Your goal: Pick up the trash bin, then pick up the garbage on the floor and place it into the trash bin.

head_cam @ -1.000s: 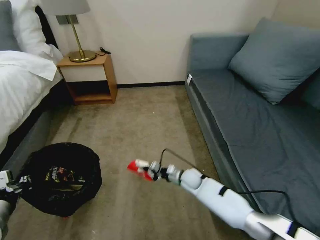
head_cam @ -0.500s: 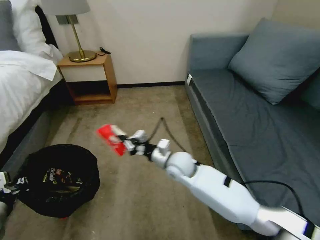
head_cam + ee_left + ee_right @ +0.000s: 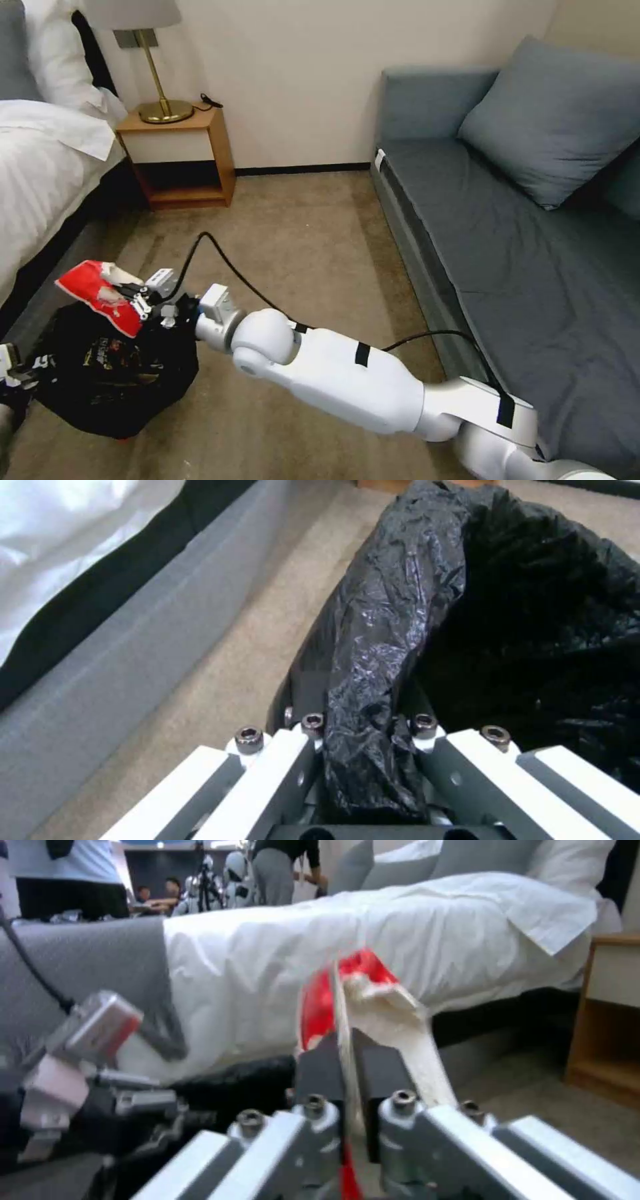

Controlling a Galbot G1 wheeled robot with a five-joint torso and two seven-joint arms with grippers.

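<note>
Trash bin (image 3: pixel 113 373), seen as a crinkly black bag lining with a small red mark low on its near side, sits over the carpeted floor (image 3: pixel 300 233) at the near left, close beside the grey base of the bed (image 3: pixel 40 167). At the bin's left edge the left gripper (image 3: pixel 17 370) is clamped on the rim; the left wrist view shows its fingers (image 3: pixel 293 760) pressed against a fold of the black bag (image 3: pixel 393 630), while the arm behind it is cut off by the frame. Reaching across from the lower right, the right arm stretches long and low with its elbow bent, and the right gripper (image 3: pixel 137 303) hangs just above the bin's far rim. It pinches the red snack packet (image 3: pixel 100 297), which sticks out leftward over the bin's opening; in the right wrist view the dark pads (image 3: pixel 320 1070) squeeze the packet's thin edge (image 3: pixel 347 985), its torn white inside showing. Some printed wrappers lie inside the bin, too dim to identify. A black cable (image 3: pixel 227 263) loops up from the right wrist, and the bin's wall is hidden by the bag.
</note>
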